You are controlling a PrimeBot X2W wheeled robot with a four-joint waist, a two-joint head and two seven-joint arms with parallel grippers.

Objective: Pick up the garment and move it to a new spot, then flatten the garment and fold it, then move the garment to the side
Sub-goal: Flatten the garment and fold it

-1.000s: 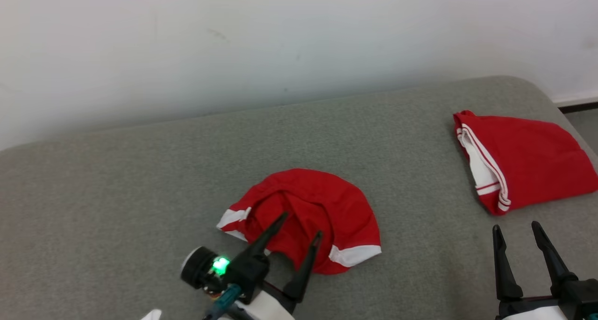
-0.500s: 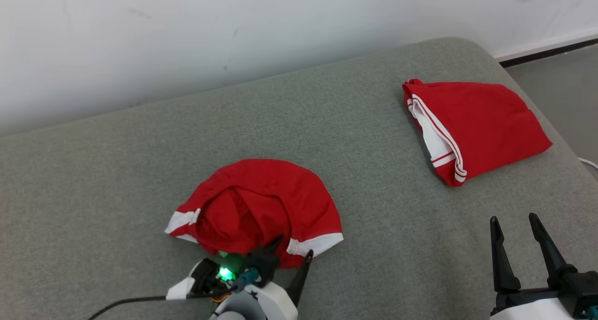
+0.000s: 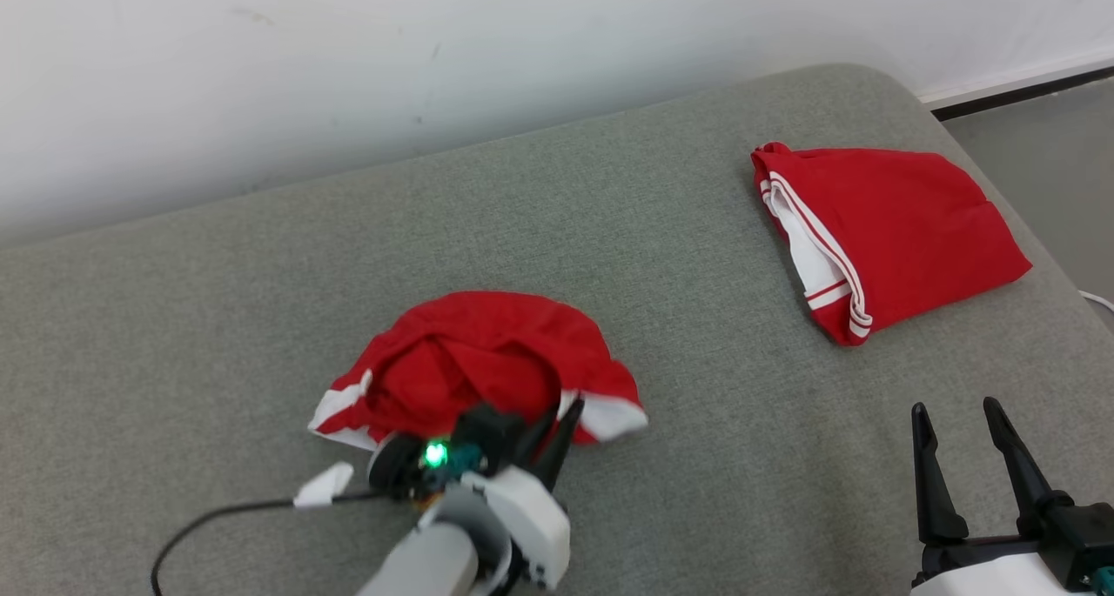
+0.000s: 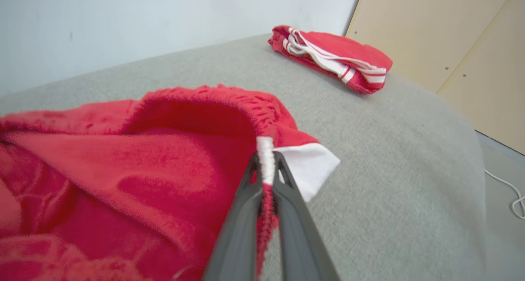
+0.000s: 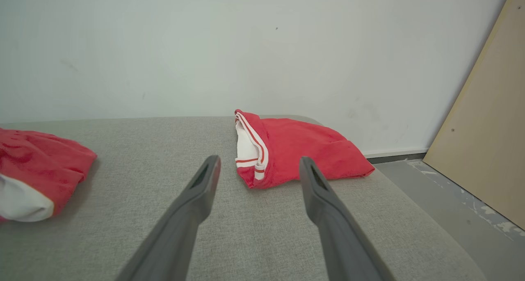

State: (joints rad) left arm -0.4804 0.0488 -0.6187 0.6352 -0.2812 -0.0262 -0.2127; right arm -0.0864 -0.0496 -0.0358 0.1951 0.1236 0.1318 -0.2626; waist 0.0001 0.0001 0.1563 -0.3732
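Left wrist view confirms my left gripper [image 4: 266, 160] pinched tight on the white-trimmed hem of the crumpled garment [image 4: 123, 170], near-centre on the grey cushion [image 4: 389, 149], an edge hold suited to lifting; my right gripper [image 3: 955, 407] hangs spread, near right.

Cushion [image 3: 714, 405] open; folded garment [image 3: 905, 222] (right) — obstacle

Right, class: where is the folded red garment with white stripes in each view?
Head view: folded red garment with white stripes, upper right.
Left wrist view: garment, top, right of centre.
Right wrist view: garment, centre.
Shared landmark: grey fabric cushion beneath it.
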